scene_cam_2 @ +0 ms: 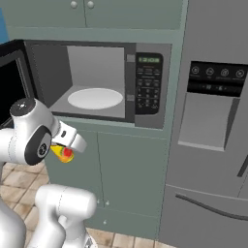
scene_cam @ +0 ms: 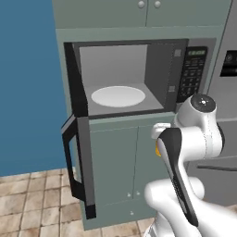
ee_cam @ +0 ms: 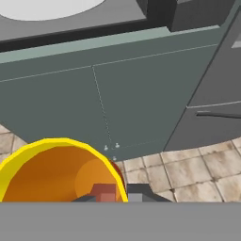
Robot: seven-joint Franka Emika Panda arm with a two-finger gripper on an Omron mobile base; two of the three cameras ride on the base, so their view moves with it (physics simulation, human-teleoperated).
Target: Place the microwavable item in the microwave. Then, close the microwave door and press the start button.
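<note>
You've got the yellow cup [ee_cam: 56, 172] pinched in the gripper [scene_cam_2: 62, 151], fingers closed on its rim, and it hangs below the microwave [scene_cam: 139, 76] opening, out in front of the cabinet doors [scene_cam_2: 104, 172] underneath. From the hand view it reads as a hard, smooth shell with a thin yellow lip and an orange inside, so I'd guess it's light and stiff but a bit slippery. The rim grip looks fine, just don't swing it hard, since a cup this small could twist between the pads. The red-orange mark [scene_cam_2: 67, 153] faces out on its side.

Further back, below the microwave, the cabinet fronts are flat matte grey-green panels with tiny knobs. The microwave itself is a wide black box with a plain grey cavity and a flat white round turntable [scene_cam: 118, 96]. The microwave door [scene_cam: 77, 139] stands swung out to the left of it, black with a bar handle. The keypad panel [scene_cam_2: 147, 85] sits at the microwave's right edge.
</note>
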